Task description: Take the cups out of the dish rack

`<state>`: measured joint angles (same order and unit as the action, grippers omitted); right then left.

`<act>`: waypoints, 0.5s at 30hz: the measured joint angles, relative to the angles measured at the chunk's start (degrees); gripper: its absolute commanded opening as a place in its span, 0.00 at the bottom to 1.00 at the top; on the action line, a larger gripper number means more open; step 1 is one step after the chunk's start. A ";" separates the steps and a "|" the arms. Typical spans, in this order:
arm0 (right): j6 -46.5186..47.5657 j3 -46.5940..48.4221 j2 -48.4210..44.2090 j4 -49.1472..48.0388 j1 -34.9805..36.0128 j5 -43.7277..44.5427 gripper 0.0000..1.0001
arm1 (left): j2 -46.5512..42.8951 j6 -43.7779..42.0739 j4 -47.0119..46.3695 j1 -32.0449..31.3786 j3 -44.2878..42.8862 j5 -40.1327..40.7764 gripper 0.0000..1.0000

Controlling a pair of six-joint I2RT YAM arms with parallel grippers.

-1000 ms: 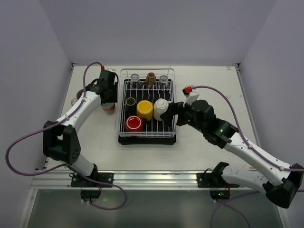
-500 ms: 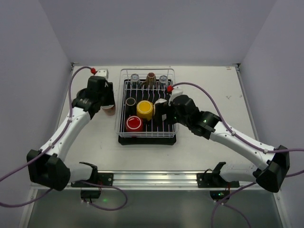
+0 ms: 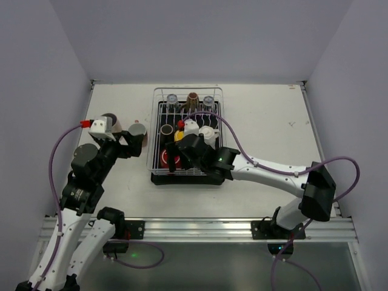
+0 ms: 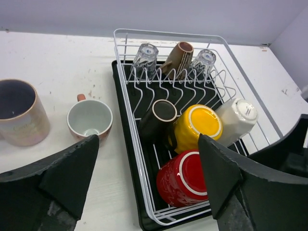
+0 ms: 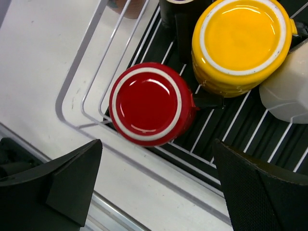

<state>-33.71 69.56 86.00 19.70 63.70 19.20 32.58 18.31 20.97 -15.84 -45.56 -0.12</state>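
Standing beside the rack (image 4: 126, 103) are two cups (image 4: 89, 118), already out; seven are left inside. Left gripper (image 4: 149, 144) and right gripper (image 5: 156, 144) both have jaws spread, holding nothing.

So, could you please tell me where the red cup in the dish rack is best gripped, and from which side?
Grip the red cup across its round body just under the upturned base, coming straight down from above. It sits bottom-up in the near-left corner of the dish rack, its rim hidden. The yellow cup crowds one side, so close on the free sides.
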 measured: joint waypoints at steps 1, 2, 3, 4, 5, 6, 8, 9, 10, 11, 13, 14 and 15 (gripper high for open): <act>-0.59 0.96 1.53 0.04 0.02 0.85 0.99 | -1.09 0.07 -0.35 0.00 1.01 -0.15 0.92; -1.01 1.90 2.82 0.20 0.02 1.25 0.99 | -1.92 0.04 -0.39 0.00 2.03 -0.20 0.94; -1.44 3.13 4.35 0.31 0.02 1.75 0.99 | -2.60 0.04 -0.50 -0.02 3.06 -0.24 0.95; -1.99 4.35 5.90 0.50 0.09 2.38 0.99 | -3.06 0.07 -0.46 0.00 4.00 -0.24 0.98; -2.49 5.49 7.23 0.72 0.20 2.80 0.99 | -3.32 0.07 -0.37 -0.02 4.68 -0.24 0.99; -2.93 6.45 8.39 0.92 0.31 3.37 0.99 | -3.61 0.09 -0.35 0.00 5.33 -0.24 1.00; -3.72 7.65 9.81 1.36 0.81 4.09 0.99 | -3.85 0.09 -0.31 0.00 6.08 -0.24 1.00; -4.02 8.13 10.23 1.75 1.09 4.31 0.99 | -3.89 0.09 -0.31 0.00 6.10 -0.24 1.00; -4.39 8.59 10.69 2.08 1.38 4.42 0.99 | -3.98 0.09 -0.42 0.00 6.10 -0.24 1.00; -4.76 9.29 11.19 2.69 1.64 4.79 0.99 | -4.15 0.09 -0.44 0.00 6.10 -0.24 1.00; -5.38 11.13 12.48 4.22 1.99 5.73 0.99 | -4.66 0.09 -0.44 0.00 6.10 -0.26 1.00; -5.66 12.13 13.20 5.09 2.12 6.34 0.99 | -4.90 0.09 -0.44 0.00 6.10 -0.28 1.00; -5.90 12.94 13.92 5.77 2.19 6.93 0.99 | -5.18 0.09 -0.44 -0.02 6.10 -0.28 1.00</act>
<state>-39.62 82.50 99.92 25.47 65.89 26.13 27.40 18.39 20.53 -15.86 -39.46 -0.40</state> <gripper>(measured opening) 0.990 0.997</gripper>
